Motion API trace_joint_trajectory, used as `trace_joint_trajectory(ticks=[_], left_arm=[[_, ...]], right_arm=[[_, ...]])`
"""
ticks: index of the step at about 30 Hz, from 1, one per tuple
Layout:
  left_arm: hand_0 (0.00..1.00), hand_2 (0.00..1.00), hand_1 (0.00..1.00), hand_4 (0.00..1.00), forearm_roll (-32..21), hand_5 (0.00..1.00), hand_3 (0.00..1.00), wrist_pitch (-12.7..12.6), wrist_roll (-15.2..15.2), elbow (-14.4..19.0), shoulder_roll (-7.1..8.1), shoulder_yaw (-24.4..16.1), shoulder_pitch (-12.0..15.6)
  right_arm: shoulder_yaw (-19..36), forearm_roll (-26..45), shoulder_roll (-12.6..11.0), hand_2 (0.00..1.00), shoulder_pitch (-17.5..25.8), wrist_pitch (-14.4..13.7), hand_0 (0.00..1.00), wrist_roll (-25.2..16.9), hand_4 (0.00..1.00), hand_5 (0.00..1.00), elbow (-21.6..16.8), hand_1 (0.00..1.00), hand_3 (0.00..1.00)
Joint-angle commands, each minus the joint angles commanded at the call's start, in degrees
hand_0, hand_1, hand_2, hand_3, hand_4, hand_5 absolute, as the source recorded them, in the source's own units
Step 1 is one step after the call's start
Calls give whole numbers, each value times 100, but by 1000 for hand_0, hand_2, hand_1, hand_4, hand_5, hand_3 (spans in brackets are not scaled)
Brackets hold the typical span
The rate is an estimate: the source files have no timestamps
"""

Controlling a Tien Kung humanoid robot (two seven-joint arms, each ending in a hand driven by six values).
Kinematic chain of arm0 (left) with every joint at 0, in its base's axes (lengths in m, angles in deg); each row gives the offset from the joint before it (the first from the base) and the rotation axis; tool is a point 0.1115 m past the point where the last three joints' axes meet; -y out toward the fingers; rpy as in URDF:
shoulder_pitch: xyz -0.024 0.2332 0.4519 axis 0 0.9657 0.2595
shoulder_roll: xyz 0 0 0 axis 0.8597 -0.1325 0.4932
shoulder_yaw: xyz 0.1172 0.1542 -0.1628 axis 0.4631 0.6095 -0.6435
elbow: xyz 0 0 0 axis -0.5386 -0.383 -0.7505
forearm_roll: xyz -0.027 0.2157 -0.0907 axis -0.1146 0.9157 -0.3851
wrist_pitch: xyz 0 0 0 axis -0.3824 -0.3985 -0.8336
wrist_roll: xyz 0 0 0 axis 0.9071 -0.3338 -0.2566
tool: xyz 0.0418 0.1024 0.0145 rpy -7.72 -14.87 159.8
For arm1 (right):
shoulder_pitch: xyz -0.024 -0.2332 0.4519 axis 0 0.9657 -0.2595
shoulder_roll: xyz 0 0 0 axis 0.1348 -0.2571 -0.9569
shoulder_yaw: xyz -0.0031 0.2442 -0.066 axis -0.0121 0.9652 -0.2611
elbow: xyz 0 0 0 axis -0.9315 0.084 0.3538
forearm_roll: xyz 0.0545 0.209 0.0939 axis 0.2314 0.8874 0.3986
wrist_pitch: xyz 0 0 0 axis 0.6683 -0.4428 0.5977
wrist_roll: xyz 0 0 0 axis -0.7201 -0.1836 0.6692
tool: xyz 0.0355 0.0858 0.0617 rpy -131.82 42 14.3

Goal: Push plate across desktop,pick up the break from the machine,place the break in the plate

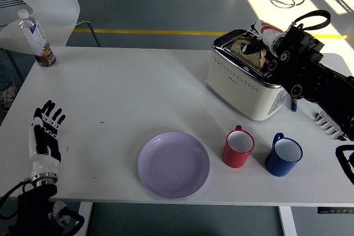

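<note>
Our right hand point(260, 45) is over the top of the white toaster point(243, 81), and its fingers pinch the slice of bread point(247, 47), which stands partly in the slot. We cannot see the lower part of the bread, and the dark fingers hide much of its right side. Our left hand point(45, 136) is held above the table point(121, 92) at the near left, fingers spread, holding nothing. We see the lilac plate point(173, 164) near the front edge, well apart from the toaster, with a red mug point(238, 147) and a blue mug point(283, 155) to its right.
</note>
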Motion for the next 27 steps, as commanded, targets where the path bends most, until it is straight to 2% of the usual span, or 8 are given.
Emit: trace_joint_trajectory(ticks=[5,6,10,15,21,27], left_arm=[[765,890,803,516,3,998,796,1,4,5,0,-10,-38],[766,890,805,516,4,998,796,0,6,8,0,-29,-52],[766,890,805,516,5,998,796,1,8,12,0,-51,-70],[767,891,807,516,10,998,797,0,11,16,0,-73,-82],[768,891,806,517,14,998,797,0,8,13,0,-76,-82],[769,892,808,518,18,998,798,-3,10,16,0,-87,-53]], right_arm=[[26,-71,0,428,-29,-31,284,28,488,137,-29,350,504],[72,-147,0,421,-45,-42,295,37,416,119,-57,344,495],[159,-260,0,421,-77,-33,295,47,416,119,-115,344,495],[508,-704,-43,404,-146,-43,282,69,394,123,-437,338,490],[873,-1279,-381,400,-231,-67,284,102,389,132,-858,335,488],[1355,-1908,-854,396,-278,-123,279,214,379,138,-1594,330,486]])
